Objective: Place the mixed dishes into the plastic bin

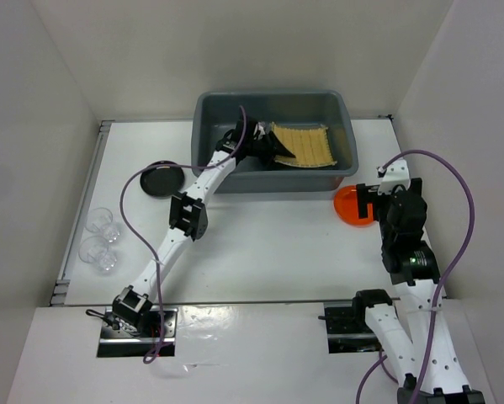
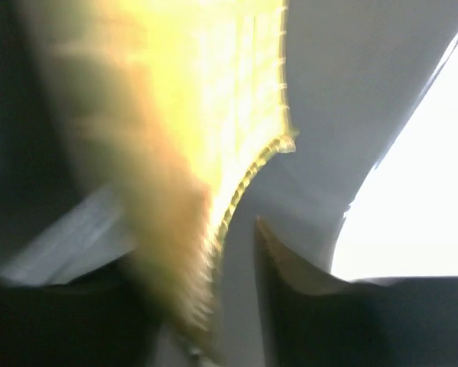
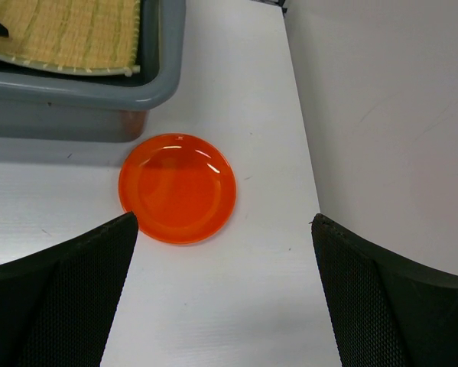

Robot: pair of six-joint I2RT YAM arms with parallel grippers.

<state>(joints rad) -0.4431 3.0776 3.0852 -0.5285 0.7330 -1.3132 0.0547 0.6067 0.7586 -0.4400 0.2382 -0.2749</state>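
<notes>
One orange plate [image 3: 177, 187] beside bin's [image 3: 60, 115] corner; left gripper's [image 1: 267, 145] mat [image 1: 306, 145] hold unclear.

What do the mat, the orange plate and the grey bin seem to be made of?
The mat looks like woven bamboo or straw, matt: tan slats with stitched lines. The orange plate seems plastic, glossy: it shows bright highlights. The bin is probably moulded plastic, smooth, with a soft sheen and rounded rim.

The round orange plastic plate [image 3: 177, 188] is smooth and shiny. The square tan bamboo mat [image 1: 306, 145] looks rough, the grey plastic bin [image 1: 268, 95] dull.
</notes>
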